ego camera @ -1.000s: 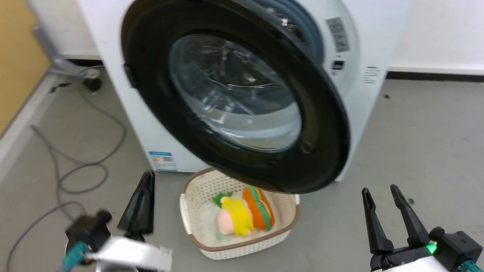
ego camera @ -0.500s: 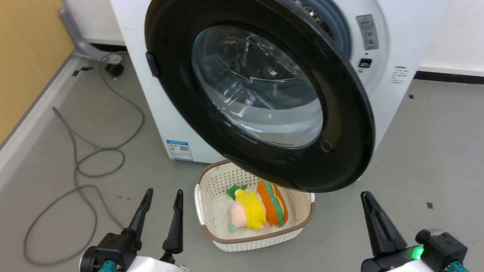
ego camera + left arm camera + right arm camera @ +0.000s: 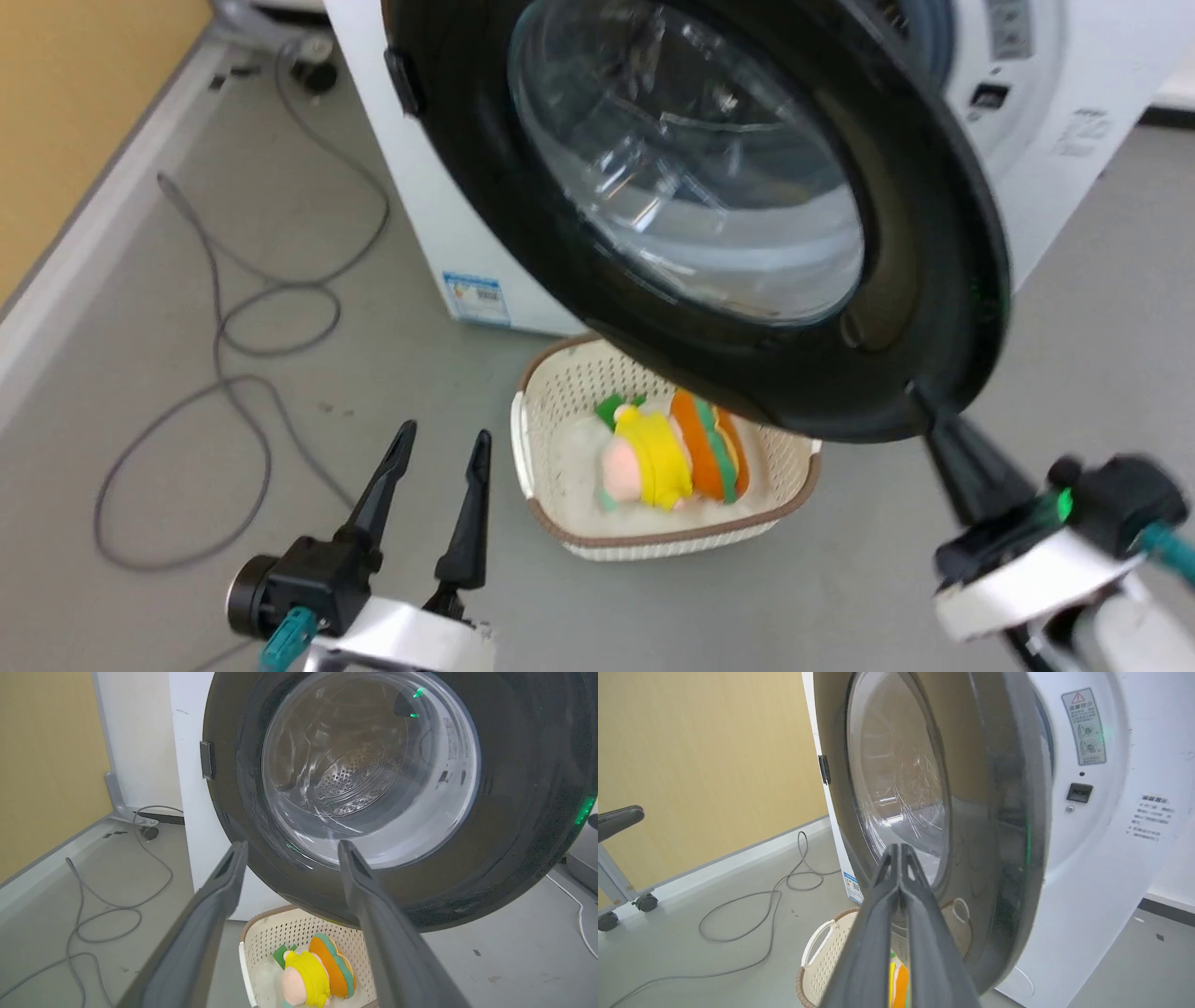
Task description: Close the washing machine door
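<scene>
The round, glossy black washing machine door [image 3: 691, 168], with its clear glass bowl bulging, is seen ajar across the upper frame, before the white washing machine [image 3: 439, 215]. The left gripper [image 3: 445, 431] is spread apart at lower left. The right gripper [image 3: 898, 849] is pressed together by the door's lower-right rim.

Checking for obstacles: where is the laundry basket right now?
Head view, lower centre: the basket sits on the floor in front of the washing machine, beneath the lower edge of its open door.

Grey floor [image 3: 840, 597], yellow wall [image 3: 75, 93], pale skirting [image 3: 84, 252]; looped grey cable [image 3: 217, 308], wheeled chair [image 3: 616, 877]
</scene>
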Controlling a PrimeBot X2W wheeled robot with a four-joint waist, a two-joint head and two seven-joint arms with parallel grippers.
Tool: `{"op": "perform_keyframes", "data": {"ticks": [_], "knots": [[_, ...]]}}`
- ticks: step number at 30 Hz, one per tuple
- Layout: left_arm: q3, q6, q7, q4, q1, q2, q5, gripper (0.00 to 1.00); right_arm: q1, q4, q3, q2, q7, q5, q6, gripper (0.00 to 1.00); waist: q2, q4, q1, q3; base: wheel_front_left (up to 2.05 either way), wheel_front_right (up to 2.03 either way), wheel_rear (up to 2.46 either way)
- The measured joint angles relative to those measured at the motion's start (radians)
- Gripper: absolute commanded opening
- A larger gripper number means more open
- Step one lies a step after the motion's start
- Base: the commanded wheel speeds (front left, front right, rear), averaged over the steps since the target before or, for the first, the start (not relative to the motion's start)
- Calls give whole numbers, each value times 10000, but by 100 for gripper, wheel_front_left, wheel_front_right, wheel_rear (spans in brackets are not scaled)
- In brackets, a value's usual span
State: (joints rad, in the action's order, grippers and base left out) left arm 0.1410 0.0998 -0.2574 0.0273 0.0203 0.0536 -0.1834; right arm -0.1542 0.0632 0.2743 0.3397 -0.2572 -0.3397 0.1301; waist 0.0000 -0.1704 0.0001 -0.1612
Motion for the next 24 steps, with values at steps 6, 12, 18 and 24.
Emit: {"op": "perform_keyframes", "data": {"ticks": [6,12,18,24], "knots": [[249,15,0,-84,419,-13,-31,100,-1326,654,161,1154,134,-702,0,0,0,-364,1,-753,0,0,0],[583,-182,0,-178,738,-19,-153,100,-2596,1164,240,1933,433,-1383,27,0,0,-672,0,-1503,0,0,0],[876,-376,0,-328,1149,-23,-399,100,-3712,1649,6,2282,817,-1873,25,0,0,-913,1,-2167,0,0,0],[1064,-546,0,-552,1490,-23,-493,100,-4910,2046,-293,2454,1254,-2305,25,0,0,-1094,1,-2819,0,0,0]]}}
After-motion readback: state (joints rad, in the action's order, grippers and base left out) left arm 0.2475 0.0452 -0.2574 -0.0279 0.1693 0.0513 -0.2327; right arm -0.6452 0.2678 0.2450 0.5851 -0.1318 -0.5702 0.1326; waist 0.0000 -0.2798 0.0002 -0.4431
